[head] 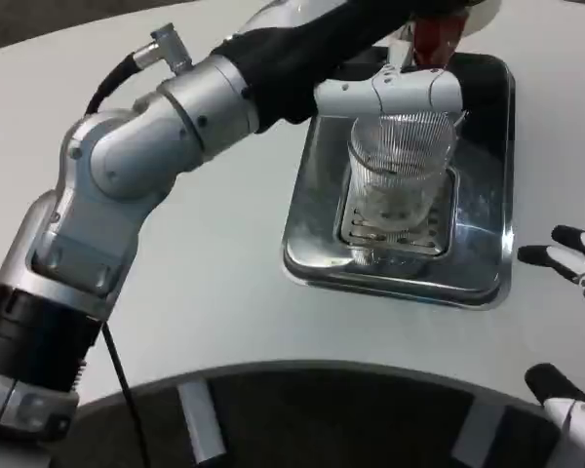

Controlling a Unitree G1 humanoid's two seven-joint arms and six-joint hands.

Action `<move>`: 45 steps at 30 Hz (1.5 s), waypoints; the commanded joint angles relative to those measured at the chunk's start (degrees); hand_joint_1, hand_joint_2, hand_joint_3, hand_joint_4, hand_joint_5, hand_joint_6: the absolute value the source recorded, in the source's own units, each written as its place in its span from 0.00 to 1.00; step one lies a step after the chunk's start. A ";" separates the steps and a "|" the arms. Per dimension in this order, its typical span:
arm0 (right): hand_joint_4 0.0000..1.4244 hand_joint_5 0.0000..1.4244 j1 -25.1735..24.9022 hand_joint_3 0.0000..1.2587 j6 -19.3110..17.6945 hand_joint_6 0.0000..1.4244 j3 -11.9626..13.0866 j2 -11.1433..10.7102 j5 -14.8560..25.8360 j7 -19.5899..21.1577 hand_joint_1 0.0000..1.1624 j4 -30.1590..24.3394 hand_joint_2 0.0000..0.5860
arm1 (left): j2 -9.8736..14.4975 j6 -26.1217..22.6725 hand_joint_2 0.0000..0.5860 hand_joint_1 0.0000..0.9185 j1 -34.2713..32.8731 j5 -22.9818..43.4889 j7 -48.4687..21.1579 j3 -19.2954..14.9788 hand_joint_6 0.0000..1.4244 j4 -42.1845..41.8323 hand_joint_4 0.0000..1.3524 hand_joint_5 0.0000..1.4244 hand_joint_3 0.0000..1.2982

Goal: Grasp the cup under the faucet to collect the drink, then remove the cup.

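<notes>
Item: clear ribbed cup (pixel 400 175), upright on the grate of the steel drip tray (pixel 317 219). My left robot hand (pixel 395 95) is open, well above the cup. Right robot hand (pixel 577 263): right of tray, above counter (pixel 224 253), fingers apart.

Cup (pixel 400 166) stands on grate (pixel 395 234) in tray (pixel 400 278), on worktop (pixel 234 253); left hand (pixel 395 93) well above cup; right hand (pixel 575 268) right of tray.

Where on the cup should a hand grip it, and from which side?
Grip the cup around its ribbed side wall, about mid-height, coming in from the left. It stands upright on the grate of the tray, its mouth is open, and the faucet sits right above, so a top grab looks blocked. The left hand is well above the cup.
</notes>
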State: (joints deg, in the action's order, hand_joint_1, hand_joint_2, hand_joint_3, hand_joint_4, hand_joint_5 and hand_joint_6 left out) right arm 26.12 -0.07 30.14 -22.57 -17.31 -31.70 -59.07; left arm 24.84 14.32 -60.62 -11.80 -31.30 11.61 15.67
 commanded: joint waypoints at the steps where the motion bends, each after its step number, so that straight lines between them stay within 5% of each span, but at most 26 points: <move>1: 0.00 0.00 -1.33 0.05 4.21 0.00 -2.23 0.11 1.55 0.16 0.32 -0.93 0.70 | 1.38 -0.01 0.02 0.00 1.96 -3.15 -2.01 2.68 0.06 2.30 0.00 0.00 0.04; 13: 0.00 0.00 -6.57 0.00 12.03 0.03 -11.25 2.25 1.96 3.94 0.41 0.64 0.55 | 2.27 1.63 0.02 0.00 1.88 -4.20 -2.00 3.32 0.05 2.41 0.00 0.00 0.02; 33: 0.00 0.00 -17.22 0.00 9.55 0.07 -28.24 10.70 -7.11 21.38 0.54 14.52 0.46 | 2.90 2.22 0.02 0.00 1.91 -4.63 -2.53 3.68 0.05 1.53 0.00 0.00 0.02; 45: 0.00 0.00 -22.58 0.00 10.52 0.07 -32.41 12.75 -10.15 25.54 0.55 21.95 0.46 | 3.71 2.90 0.02 0.00 1.95 -4.74 -3.15 4.25 0.05 1.08 0.00 0.00 0.01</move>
State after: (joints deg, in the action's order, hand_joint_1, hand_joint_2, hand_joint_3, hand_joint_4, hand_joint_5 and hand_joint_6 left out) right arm 3.99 10.25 -1.39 -10.52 -26.91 -7.32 -38.52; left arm 27.21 17.78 -61.20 -14.20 -31.16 13.47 15.73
